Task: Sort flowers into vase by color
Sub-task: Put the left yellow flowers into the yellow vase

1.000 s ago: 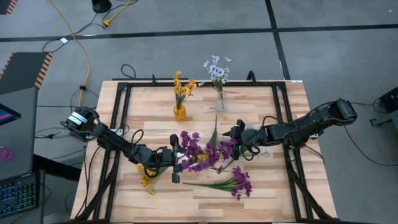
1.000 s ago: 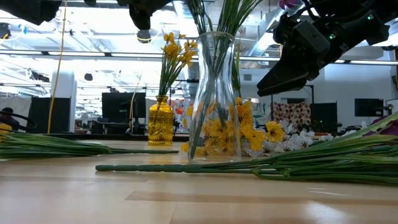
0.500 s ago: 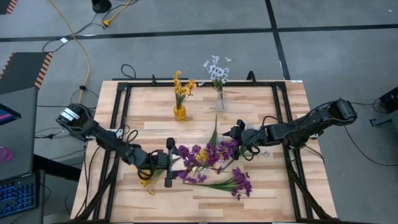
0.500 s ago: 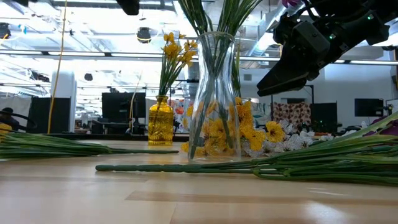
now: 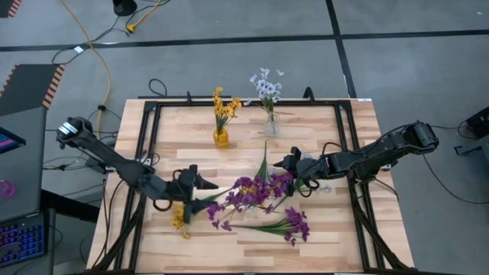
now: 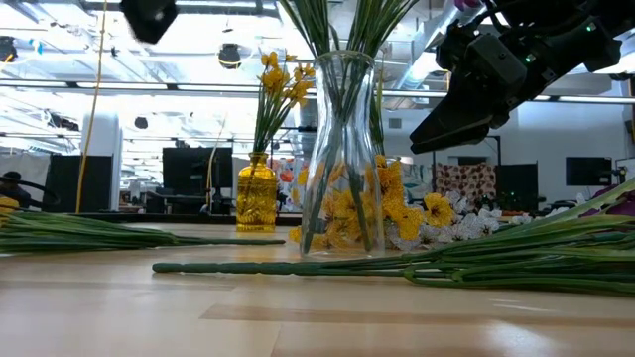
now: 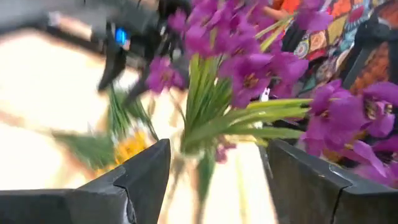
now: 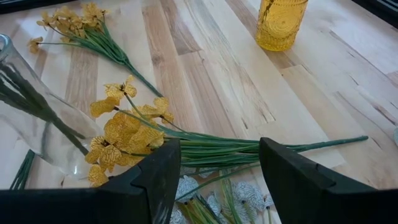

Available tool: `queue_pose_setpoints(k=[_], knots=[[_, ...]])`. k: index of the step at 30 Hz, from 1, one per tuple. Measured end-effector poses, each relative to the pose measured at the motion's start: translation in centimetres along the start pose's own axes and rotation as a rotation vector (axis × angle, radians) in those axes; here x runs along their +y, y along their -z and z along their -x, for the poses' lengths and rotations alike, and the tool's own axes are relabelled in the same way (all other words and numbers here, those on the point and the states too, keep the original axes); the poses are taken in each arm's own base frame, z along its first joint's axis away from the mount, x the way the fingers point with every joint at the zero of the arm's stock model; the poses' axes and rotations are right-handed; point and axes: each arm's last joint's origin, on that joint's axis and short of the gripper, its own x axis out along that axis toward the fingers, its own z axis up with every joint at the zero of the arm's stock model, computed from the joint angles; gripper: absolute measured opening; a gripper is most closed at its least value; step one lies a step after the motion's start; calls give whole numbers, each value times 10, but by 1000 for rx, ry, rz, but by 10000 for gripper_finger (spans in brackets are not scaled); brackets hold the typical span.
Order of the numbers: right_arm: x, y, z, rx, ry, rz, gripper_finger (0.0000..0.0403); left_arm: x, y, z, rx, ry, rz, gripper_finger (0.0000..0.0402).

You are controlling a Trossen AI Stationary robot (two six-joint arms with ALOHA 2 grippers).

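Observation:
Purple flowers (image 5: 252,192) stand with their stems in a clear glass vase (image 6: 342,149) at mid-table. My left gripper (image 5: 205,189) hovers open just left of them, with the blossoms (image 7: 249,68) ahead of its fingers and nothing between them. My right gripper (image 5: 284,164) hangs open on the vase's right, over a yellow-orange sprig (image 8: 130,134) lying on the wood. A second purple sprig (image 5: 284,224) and another yellow one (image 5: 179,221) lie near the front. Yellow flowers fill an amber vase (image 5: 221,137). White-blue flowers fill a small clear vase (image 5: 271,122).
A black frame (image 5: 149,145) borders the wooden tabletop. Pale white-blue sprigs (image 8: 205,193) lie on the wood under my right gripper. Long green stems (image 6: 417,266) stretch across the front of the table in the low view. Bare wood shows at the far right (image 5: 351,137).
My left gripper has drawn back from the purple flowers toward the table's left edge, turning as it went. The purple blossoms now stand free of it and have spread toward the near left. My right arm has kept still.

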Motion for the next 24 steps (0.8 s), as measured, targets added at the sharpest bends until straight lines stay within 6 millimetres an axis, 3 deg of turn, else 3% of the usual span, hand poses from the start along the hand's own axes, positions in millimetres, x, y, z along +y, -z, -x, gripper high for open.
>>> queue_pose_setpoints(k=[7, 15, 24], knots=[[0, 0, 0, 0, 0, 0, 244, 7, 1, 15, 130, 9, 244, 255], [0, 0, 0, 0, 0, 0, 244, 9, 10, 17, 297, 12, 536, 255], [0, 0, 0, 0, 0, -1, 244, 16, 32, 21, 507, -206, 921, 255]])
